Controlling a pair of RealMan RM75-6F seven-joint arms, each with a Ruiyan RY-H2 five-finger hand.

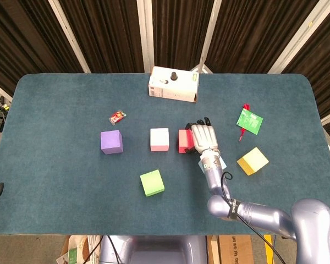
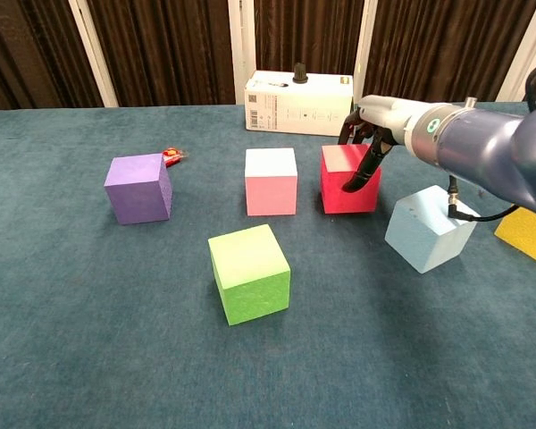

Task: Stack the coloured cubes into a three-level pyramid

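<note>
1. Dark curtains with pale vertical posts behind; a teal felt-covered table (image 1: 55, 110) in front.
2. On the felt, in a loose row: a purple foam cube (image 1: 111, 142) at left, a pink foam cube (image 1: 159, 139) in the middle, a red foam cube (image 1: 185, 141) just right of the pink one, a narrow gap between them.
3. Nearer the robot, alone: a lime-green foam cube (image 1: 152, 182).
4. Right of the red cube: a pale-blue foam cube (image 2: 427, 229), tilted on the felt and mostly hidden under the forearm in the head view; further right, a yellow foam cube (image 1: 252, 161).
5. Right hand (image 1: 204, 138) laid over the red cube's right side, dark thumb on its near face, fingers at its far face; seemingly gripping the cube, though the far side of the hold is hidden in both views.
6. Left hand just a dark fingertip at the head view's left edge.
7. At the far edge: a white cardboard box with a black knob (image 1: 173, 84).
8. Scattered: a small red sweet wrapper (image 1: 117, 116) above the purple cube, a green packet with a red tag (image 1: 248, 120) at right.
</note>
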